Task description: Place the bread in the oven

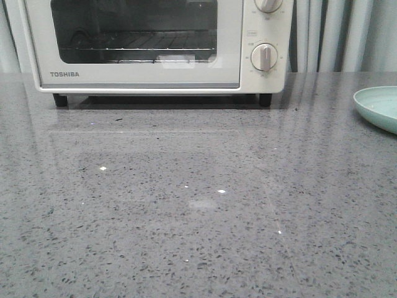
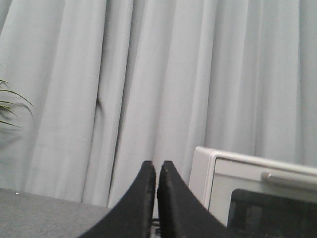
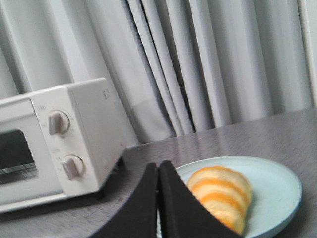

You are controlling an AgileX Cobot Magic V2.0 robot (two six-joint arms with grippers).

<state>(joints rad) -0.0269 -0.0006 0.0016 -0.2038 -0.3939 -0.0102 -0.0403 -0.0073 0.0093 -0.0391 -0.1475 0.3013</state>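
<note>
The cream-white TOSHIBA oven [image 1: 155, 43] stands at the back of the grey table with its glass door closed and the wire rack visible inside. It also shows in the left wrist view [image 2: 257, 191] and the right wrist view [image 3: 59, 144]. The bread [image 3: 220, 196], a golden roll with orange bands, lies on a pale green plate [image 3: 272, 191]. My right gripper [image 3: 159, 166] is shut and empty, just in front of the plate and bread. My left gripper [image 2: 156, 166] is shut and empty, off the oven's left side. Neither gripper shows in the front view.
The plate's edge [image 1: 378, 105] shows at the right of the front view, to the right of the oven. Grey curtains [image 2: 148, 89] hang behind the table. Plant leaves [image 2: 10, 106] show at the far left.
</note>
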